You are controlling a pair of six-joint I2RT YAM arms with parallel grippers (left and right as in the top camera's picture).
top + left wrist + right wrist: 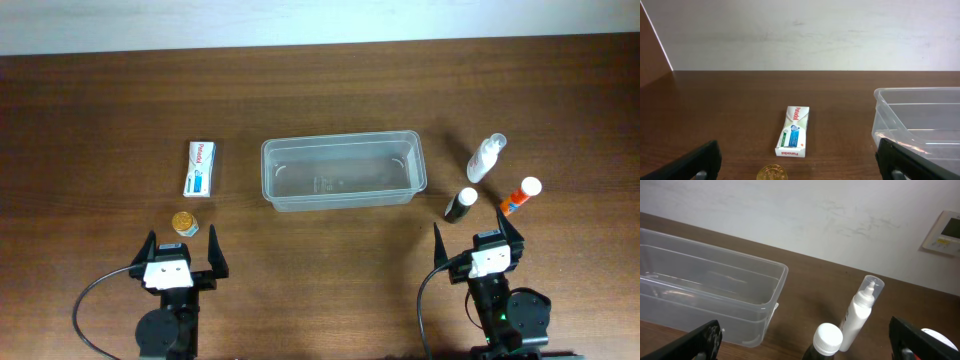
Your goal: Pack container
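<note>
The clear plastic container (342, 171) stands empty at the table's middle; it also shows in the left wrist view (920, 125) and the right wrist view (710, 290). A white and blue Panadol box (202, 168) (794, 132) lies left of it. A small gold-lidded jar (185, 223) (772, 173) sits just ahead of my left gripper (180, 252), which is open and empty. A dark bottle with a white cap (461, 204) (825, 342), a white spray bottle (487, 158) (860, 307) and an orange bottle with a white cap (520, 195) lie right of the container. My right gripper (478, 240) is open and empty, just short of the dark bottle.
A white wall (300, 20) runs along the table's far edge. A wall-mounted control panel (942, 233) shows at the right in the right wrist view.
</note>
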